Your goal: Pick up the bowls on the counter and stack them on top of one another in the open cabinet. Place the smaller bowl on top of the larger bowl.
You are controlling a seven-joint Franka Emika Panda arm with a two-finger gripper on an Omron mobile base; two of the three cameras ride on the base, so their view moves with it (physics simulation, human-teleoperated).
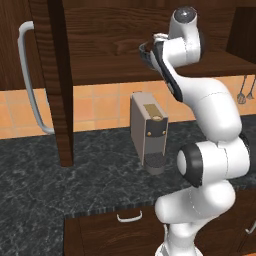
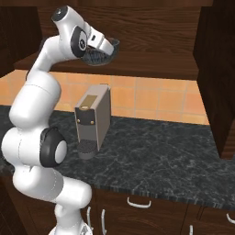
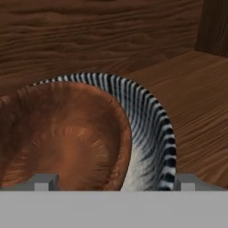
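Up at the top of both base views, the two-finger gripper (image 2: 106, 50) hovers over the dark wood cabinet shelf (image 1: 120, 70), spread wide open at the round reddish-brown bowl (image 3: 62, 133) nested in a black-and-white striped bowl (image 3: 153, 133) — stacking looks nearly finished, bowl released — counter not checkable for more

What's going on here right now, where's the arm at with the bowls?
The arm is reaching up into the open cabinet, its claw at two nested bowls on the shelf. The hand view shows a reddish-brown bowl sitting inside a black-and-white striped bowl. The claw is open, not gripping a rim. Below, the counter holds a coffee machine.
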